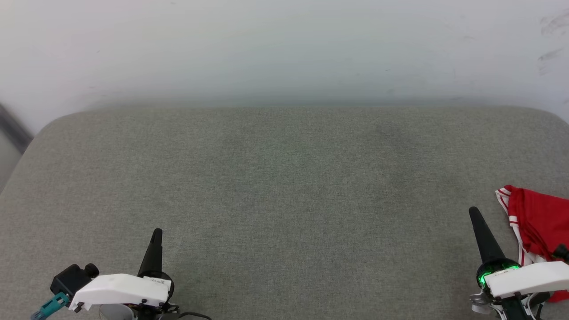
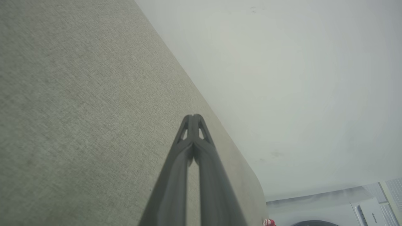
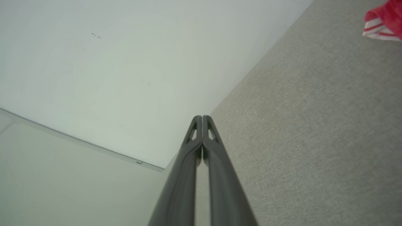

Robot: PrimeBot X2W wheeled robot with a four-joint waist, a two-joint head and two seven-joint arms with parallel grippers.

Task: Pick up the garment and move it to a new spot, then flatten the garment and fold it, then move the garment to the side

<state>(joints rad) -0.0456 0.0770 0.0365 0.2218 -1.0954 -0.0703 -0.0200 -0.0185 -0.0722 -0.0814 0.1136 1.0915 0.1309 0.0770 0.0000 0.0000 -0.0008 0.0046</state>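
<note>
The garment [image 1: 540,222] is a bunched red shirt with red-and-white striped trim, lying at the right edge of the grey fabric surface [image 1: 284,186] in the head view. A corner of the garment [image 3: 384,20] shows at the top right of the right wrist view, and a sliver of the garment [image 2: 269,222] at the bottom of the left wrist view. My right gripper [image 1: 474,211] stands shut and empty just left of the garment, its white wrist in front of the cloth. My left gripper [image 1: 157,233] is shut and empty at the lower left, far from it. Both wrist views show the fingertips pressed together: left gripper [image 2: 193,116], right gripper [image 3: 202,117].
A pale wall [image 1: 284,49] rises behind the surface's far edge. The surface's rounded back corners show at the left and right. A white appliance [image 2: 372,210] stands beyond the surface in the left wrist view.
</note>
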